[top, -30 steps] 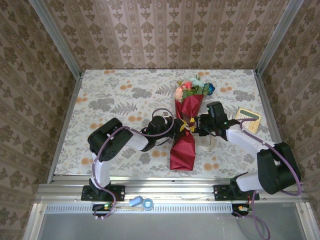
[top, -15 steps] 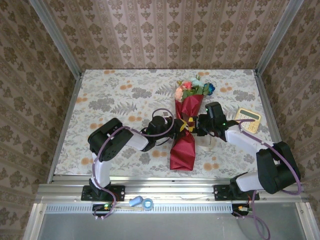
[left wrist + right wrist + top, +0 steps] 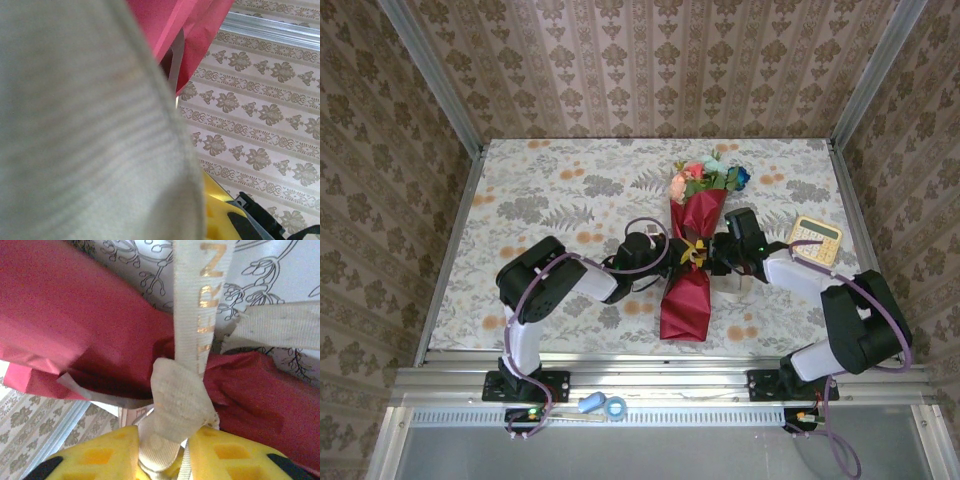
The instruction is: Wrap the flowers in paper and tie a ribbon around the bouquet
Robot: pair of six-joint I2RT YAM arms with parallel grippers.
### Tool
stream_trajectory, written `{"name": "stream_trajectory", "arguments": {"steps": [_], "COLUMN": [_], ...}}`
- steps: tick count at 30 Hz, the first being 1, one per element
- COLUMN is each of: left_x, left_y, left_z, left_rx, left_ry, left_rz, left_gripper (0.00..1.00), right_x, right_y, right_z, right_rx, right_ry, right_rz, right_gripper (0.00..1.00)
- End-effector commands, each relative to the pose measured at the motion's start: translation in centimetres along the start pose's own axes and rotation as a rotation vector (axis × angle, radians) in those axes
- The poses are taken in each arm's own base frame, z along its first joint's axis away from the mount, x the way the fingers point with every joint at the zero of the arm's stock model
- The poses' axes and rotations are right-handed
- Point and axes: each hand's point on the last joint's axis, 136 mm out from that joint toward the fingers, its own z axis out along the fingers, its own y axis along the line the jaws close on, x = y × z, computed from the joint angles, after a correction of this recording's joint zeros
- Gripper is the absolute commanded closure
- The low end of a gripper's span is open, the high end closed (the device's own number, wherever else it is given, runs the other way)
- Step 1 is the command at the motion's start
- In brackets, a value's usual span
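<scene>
On the table [image 3: 540, 180], your right gripper [image 3: 161, 452] was closing on the ribbon [image 3: 177, 392] knotted around the waist of the bouquet [image 3: 685, 295], while your left gripper [image 3: 674, 250] sat opposite, its state impossible to tell.

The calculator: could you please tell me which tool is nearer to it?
Right. The right tool sits on the calculator side of the bouquet; the left tool is across it, farther away.
</scene>
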Motion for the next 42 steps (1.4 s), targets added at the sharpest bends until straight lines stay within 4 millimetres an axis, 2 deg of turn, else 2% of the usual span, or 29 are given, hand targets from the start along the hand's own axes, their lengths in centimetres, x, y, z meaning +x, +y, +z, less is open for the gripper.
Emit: {"name": "stream_trajectory", "arguments": {"steps": [1, 5, 10, 12, 18, 26, 28, 32, 37, 40, 42], "left_x": [0.4, 0.5, 0.5, 0.4, 0.0, -0.5, -0.6, -0.8, -1.3, -2.3, -3.0], "left_y": [-0.8, -0.7, -0.5, -0.5, -0.3, -0.7, -0.6, -0.2, 1.6, 1.9, 1.8], "left_z": [0.4, 0.3, 0.2, -0.2, -1.0, -2.1, -2.6, -4.4, -7.4, -8.2, -7.9], "left_rx": [0.026, 0.024, 0.012, -0.005, -0.060, -0.113, -0.145, -0.234, -0.398, -0.432, -0.423], "left_ry": [0.010, 0.014, 0.013, 0.009, 0.000, -0.026, -0.031, -0.052, -0.090, -0.126, -0.145], "left_rz": [0.003, 0.002, 0.000, 0.006, 0.008, 0.004, -0.010, -0.023, -0.077, -0.104, -0.133], "left_gripper": [1.00, 1.00, 1.00, 1.00, 0.71, 0.50, 0.47, 0.45, 0.39, 0.34, 0.31], "right_x": [-0.4, -0.6, -0.9, -1.0, -1.1, -1.0, -1.0, -1.0, -1.0, -0.9, -1.0], "right_y": [1.2, 1.6, 2.0, 2.2, 2.7, 3.2, 3.3, 3.5, 3.6, 3.7, 3.7], "right_z": [0.2, 0.2, 0.0, -0.4, -0.7, -0.9, -1.0, -1.1, -1.1, -1.1, -1.1], "right_rx": [-0.038, -0.048, -0.058, -0.063, -0.081, -0.104, -0.108, -0.114, -0.120, -0.123, -0.122], "right_ry": [-0.031, -0.039, -0.052, -0.065, -0.072, -0.073, -0.074, -0.077, -0.075, -0.072, -0.073], "right_rz": [0.021, 0.023, 0.022, 0.015, 0.002, -0.014, -0.020, -0.026, -0.030, -0.031, -0.029], "right_gripper": [0.71, 0.79, 1.00, 1.00, 1.00, 1.00, 1.00, 1.00, 1.00, 1.00, 1.00]}}
